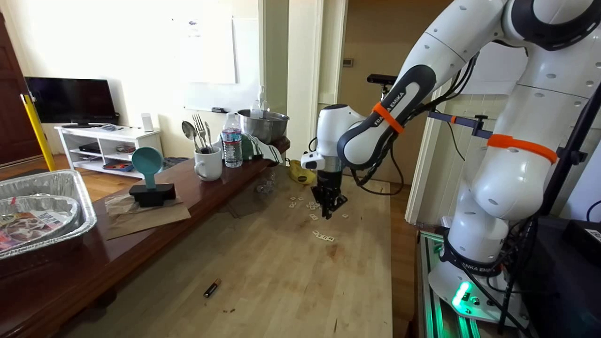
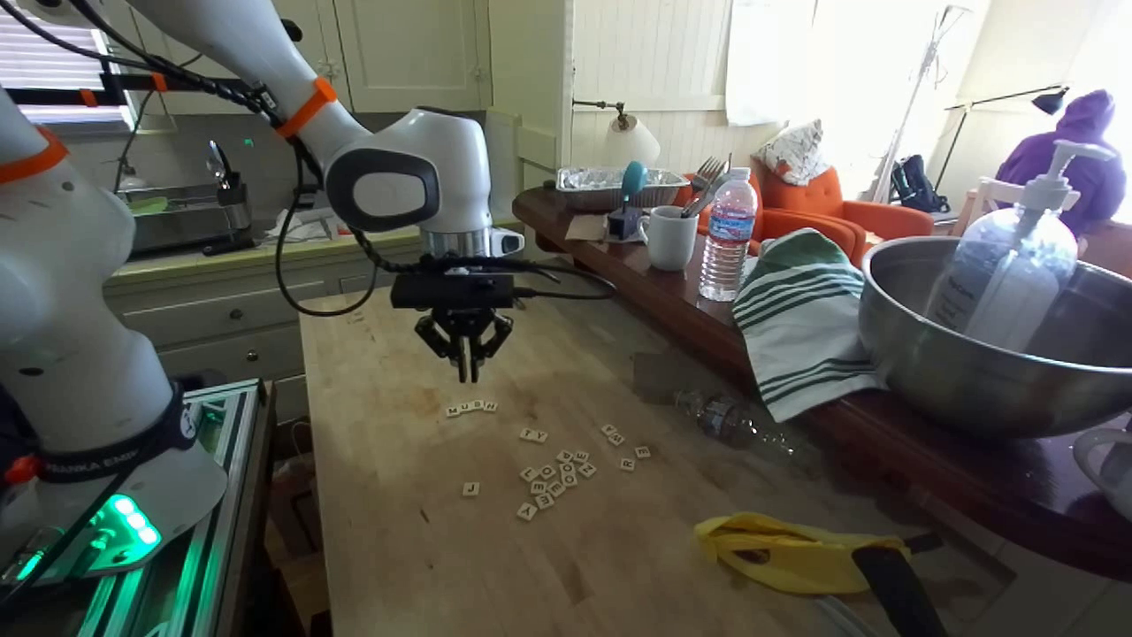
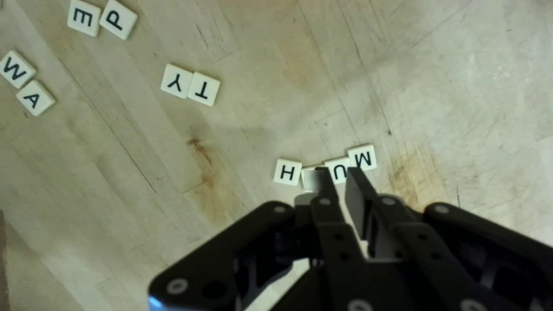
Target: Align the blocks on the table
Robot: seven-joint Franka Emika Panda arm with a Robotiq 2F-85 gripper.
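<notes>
Four letter blocks [image 2: 466, 408] lie in a slightly stepped row on the pale wooden surface [image 2: 380, 548], nearer the edge beside the arm's base [image 2: 172, 509] than the opposite edge; in the wrist view M, U and H read clearly. The tool [image 2: 468, 379] hangs above the surface near this row, its fingers [image 3: 360, 190] a narrow gap apart with a light strip showing between, one partly hiding the block between U and H. Near the row, a T and Y pair [image 2: 533, 435] touch; a looser cluster [image 2: 539, 487] spreads farther along, with a lone J [image 2: 470, 488] closer to the base-side edge. Toward the opposite edge lie a clear bottle [image 2: 721, 418], a yellow bag [image 2: 796, 553] and, in an exterior view, a battery [image 1: 212, 288].
</notes>
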